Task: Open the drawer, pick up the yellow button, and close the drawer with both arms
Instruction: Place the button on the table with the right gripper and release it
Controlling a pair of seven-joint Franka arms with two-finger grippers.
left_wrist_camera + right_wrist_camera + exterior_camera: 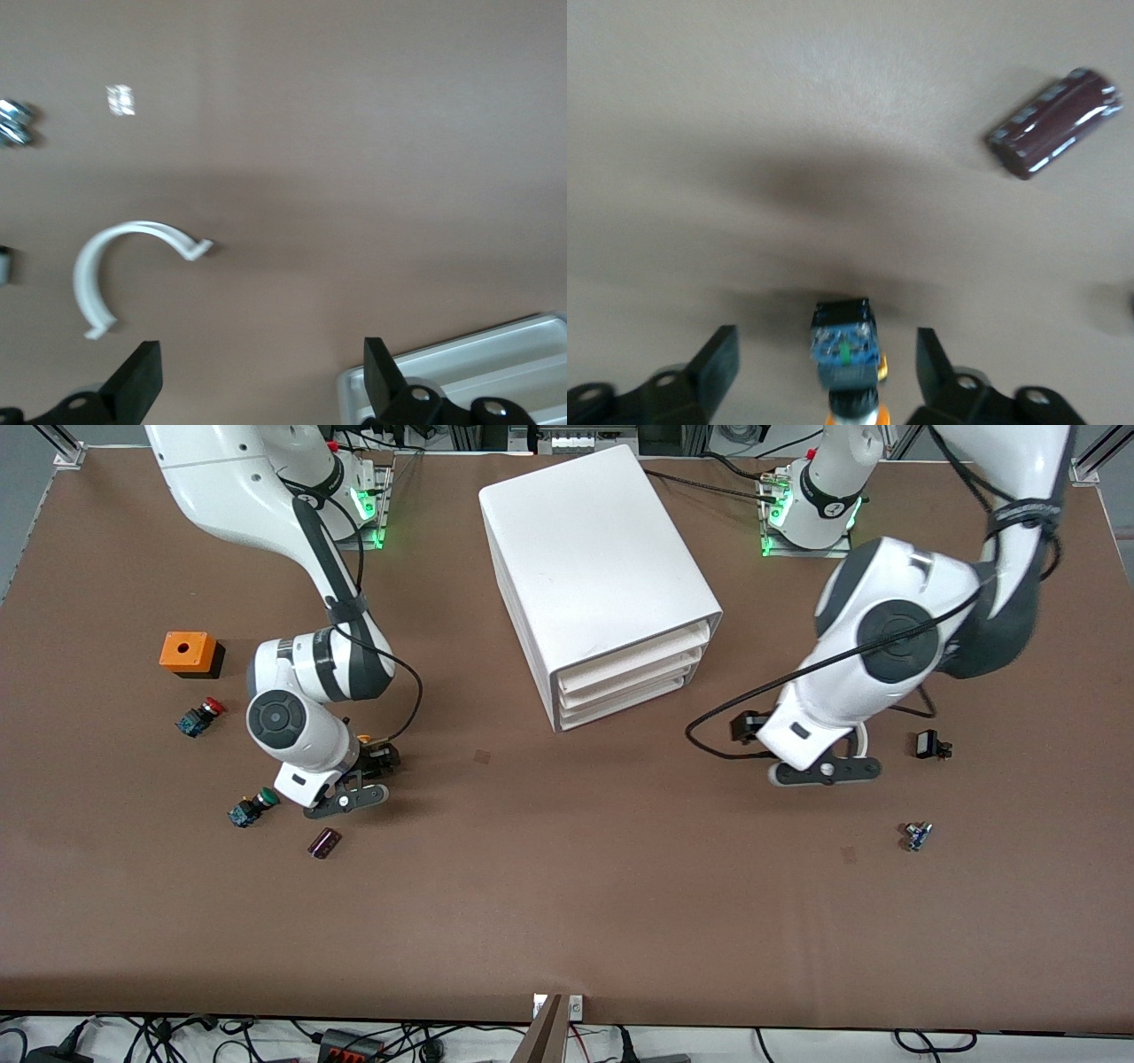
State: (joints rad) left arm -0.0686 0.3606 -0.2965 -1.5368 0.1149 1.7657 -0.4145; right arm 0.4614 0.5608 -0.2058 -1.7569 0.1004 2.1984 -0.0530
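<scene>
The white cabinet (594, 558) stands mid-table, its top drawer (633, 657) flush with the two below it. The button lies on the table toward the right arm's end; its orange cap (365, 739) shows beside the right hand. In the right wrist view its black-and-blue body (844, 350) lies between the fingers, touching neither. My right gripper (347, 800) (824, 350) is open above it. My left gripper (824, 771) (261, 376) is open and empty, high over bare table toward the left arm's end, beside a white C-shaped clip (89, 274).
Toward the right arm's end lie an orange box (188, 654), a red-capped button (199, 717), a green-capped button (251, 808) and a maroon capacitor (324, 842) (1054, 124). Near the left gripper lie a small black part (930, 744) and a small blue part (917, 835).
</scene>
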